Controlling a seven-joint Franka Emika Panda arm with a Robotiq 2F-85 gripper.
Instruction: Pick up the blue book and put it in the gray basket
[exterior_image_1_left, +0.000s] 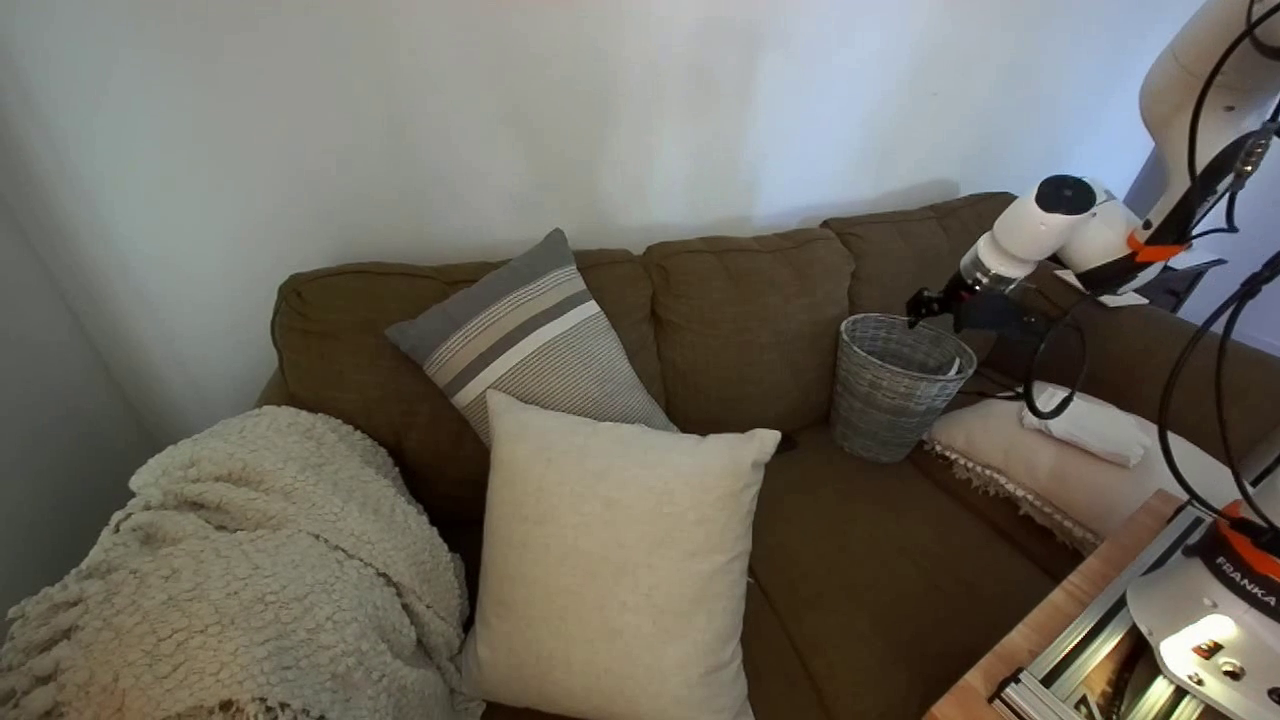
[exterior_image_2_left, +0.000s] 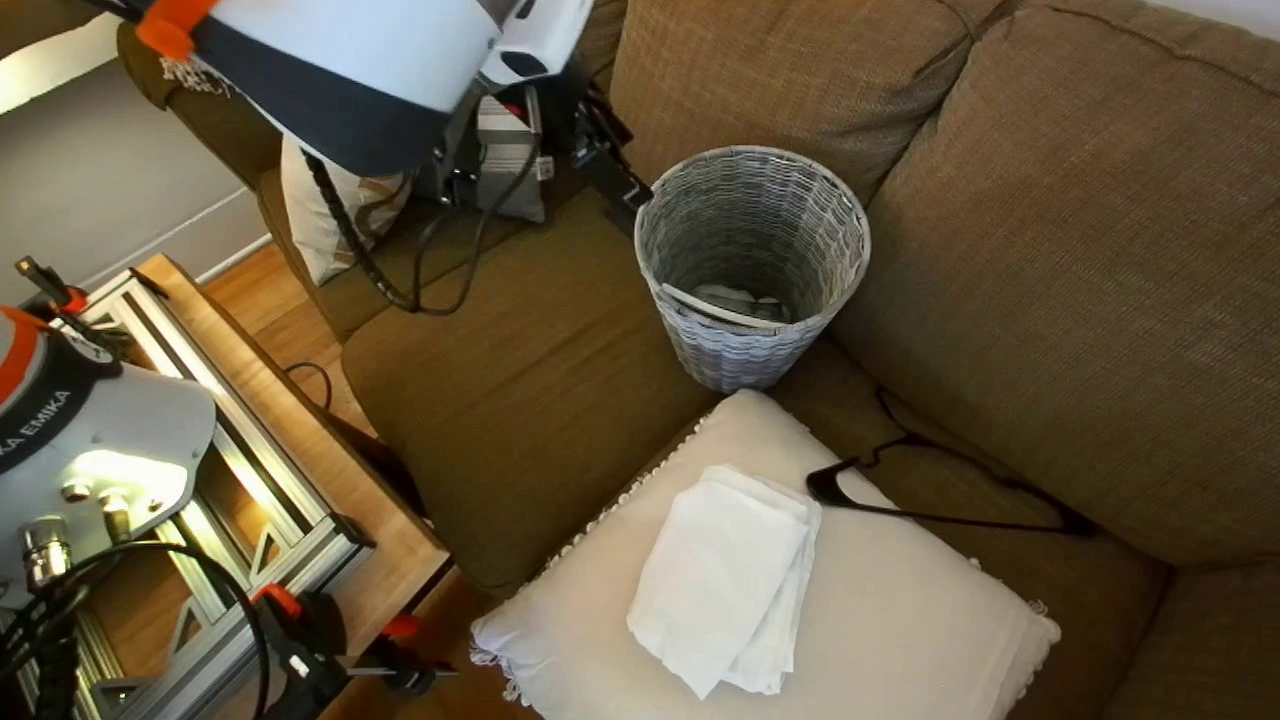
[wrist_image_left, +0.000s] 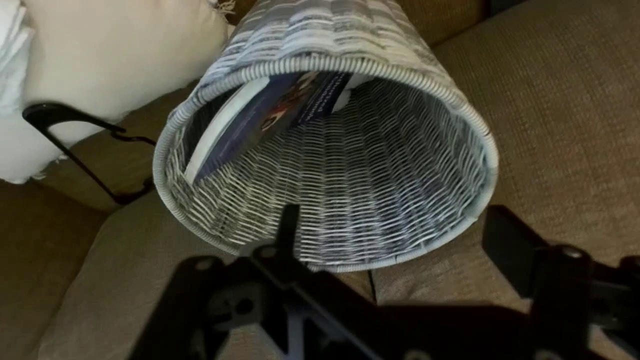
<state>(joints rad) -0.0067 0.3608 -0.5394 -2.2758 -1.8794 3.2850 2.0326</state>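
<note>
Since the blue book (wrist_image_left: 262, 120) leans inside the gray basket (wrist_image_left: 360, 175), lift spread, empty jaws clear before swinging away; rim (wrist_image_left: 320, 63) contact hard to judge.

There is one gray basket (exterior_image_2_left: 740, 355), and one blue book (wrist_image_left: 250, 122) is in it; the pale items (wrist_image_left: 342, 101) beside the book are too hidden to count. One arm (exterior_image_1_left: 1035, 225) carries one claw (wrist_image_left: 392, 212) with two fingers (wrist_image_left: 510, 250). One gray-striped pillow (exterior_image_1_left: 540, 340), one cream pillow (exterior_image_1_left: 620, 560) and one fringed pillow (exterior_image_1_left: 985, 440) make three in an exterior view, which also shows one sofa (exterior_image_1_left: 880, 560) with three back cushions (exterior_image_1_left: 755, 330) and one fleecy blanket (exterior_image_1_left: 260, 570). There are one black hanger (exterior_image_2_left: 950, 516) and one wooden counter (exterior_image_2_left: 322, 450). Whether the folded white cloth (exterior_image_2_left: 715, 575) is one piece or several cannot be told.
</note>
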